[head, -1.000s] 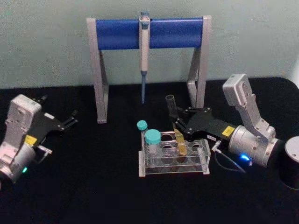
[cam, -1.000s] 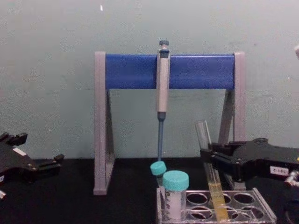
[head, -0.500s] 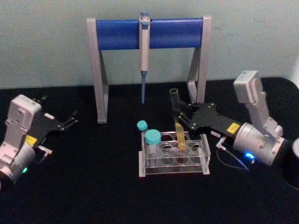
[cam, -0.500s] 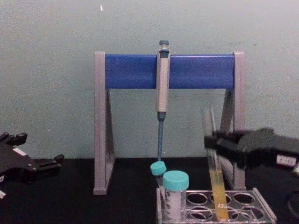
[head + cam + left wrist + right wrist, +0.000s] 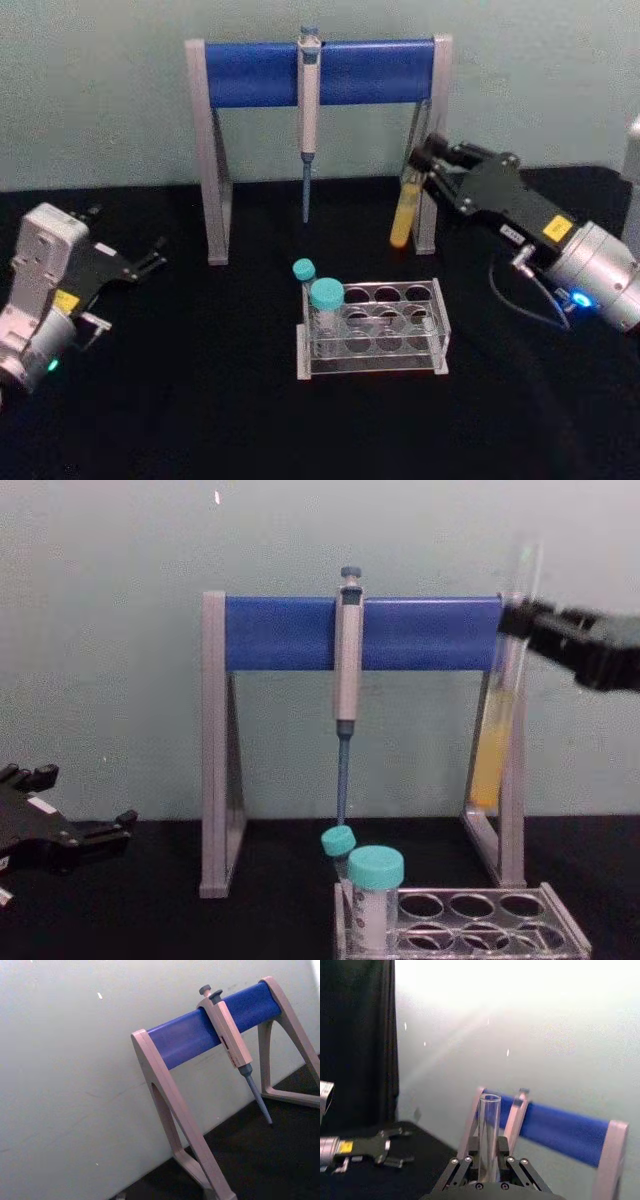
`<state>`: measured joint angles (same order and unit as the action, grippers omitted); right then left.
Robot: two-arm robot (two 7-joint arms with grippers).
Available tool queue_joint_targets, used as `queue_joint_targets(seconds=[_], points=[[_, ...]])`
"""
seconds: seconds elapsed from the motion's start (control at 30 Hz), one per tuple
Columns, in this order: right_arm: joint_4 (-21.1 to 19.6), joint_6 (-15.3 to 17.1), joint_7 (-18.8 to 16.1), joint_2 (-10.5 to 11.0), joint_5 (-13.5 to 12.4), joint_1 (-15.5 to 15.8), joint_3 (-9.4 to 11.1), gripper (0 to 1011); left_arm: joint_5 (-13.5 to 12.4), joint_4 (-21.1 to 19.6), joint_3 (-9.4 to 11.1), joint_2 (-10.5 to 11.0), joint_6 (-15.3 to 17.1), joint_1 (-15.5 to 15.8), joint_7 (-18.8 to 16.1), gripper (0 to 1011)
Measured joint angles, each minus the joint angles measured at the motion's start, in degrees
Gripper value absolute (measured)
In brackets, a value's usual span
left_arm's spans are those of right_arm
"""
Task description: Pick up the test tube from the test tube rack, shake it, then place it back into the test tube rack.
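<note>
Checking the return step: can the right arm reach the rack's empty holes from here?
Probably yes. The right hand holds the test tube raised behind the test tube rack, beside the stand leg; nothing lies between, and the teal-capped tubes occupy only its left end.

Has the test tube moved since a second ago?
Yes. Shut in the right pincer, the test tube has risen clear of the test tube rack, level with the pipette stand's blue bar.

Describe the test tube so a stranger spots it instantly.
Start at the tall grey-and-blue pipette stand. By its right leg, the right gripper holds a long clear glass test tube aloft. Unlike the short teal-capped tubes in the clear plastic rack, it is capless, with yellow liquid.
</note>
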<state>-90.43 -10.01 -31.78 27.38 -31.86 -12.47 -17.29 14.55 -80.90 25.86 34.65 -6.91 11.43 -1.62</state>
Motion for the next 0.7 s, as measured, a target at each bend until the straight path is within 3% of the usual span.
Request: queue_joint_targets(seconds=[0.33, 0.7], points=[[0.0, -3.9, 0.5, -0.8, 1.4, 0.9, 1.1, 223, 0.0, 0.0, 0.0, 0.0, 0.0, 0.0, 0.0, 1001], [-0.1, -4.2, 0.5, -1.1, 2.3, 1.2, 1.6, 223, 0.0, 0.0, 0.0, 0.0, 0.0, 0.0, 0.0, 1001]])
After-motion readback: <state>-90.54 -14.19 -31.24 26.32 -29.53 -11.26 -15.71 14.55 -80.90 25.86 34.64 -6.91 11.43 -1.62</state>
